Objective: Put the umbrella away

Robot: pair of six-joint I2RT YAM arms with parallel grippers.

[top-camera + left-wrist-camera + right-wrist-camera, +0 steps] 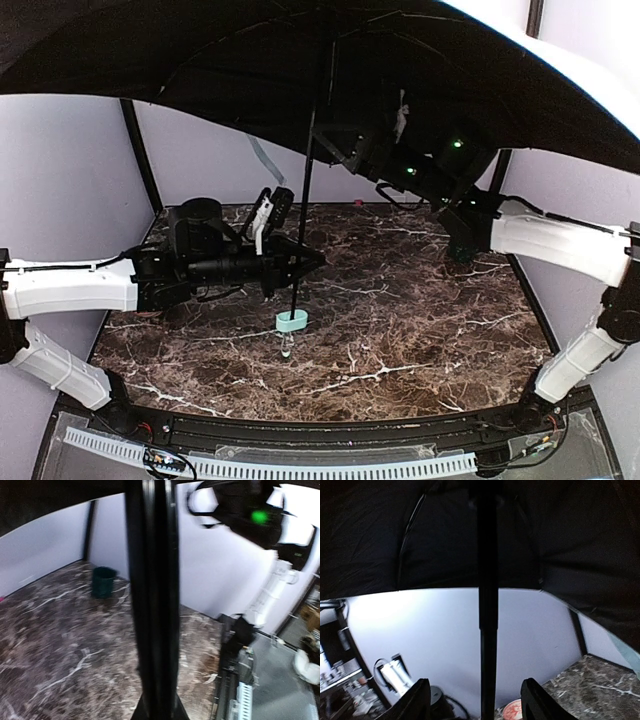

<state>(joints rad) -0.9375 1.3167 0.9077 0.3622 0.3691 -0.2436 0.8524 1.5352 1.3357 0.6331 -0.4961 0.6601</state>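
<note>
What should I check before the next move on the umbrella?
1. Canopy folded: not ok, it is fully open overhead.
2. Left gripper holding the shaft: ok, shut on it low down.
3. Right gripper in place: ok, open, one finger on each side of the shaft under the canopy.
4. Shaft upright: ok, close to vertical.
5. Handle supported: ok, it hangs above the table, held up by the left gripper's grip on the shaft.
6. Mug out of the way: ok, it stands by the far wall, apart from the shaft.
</note>
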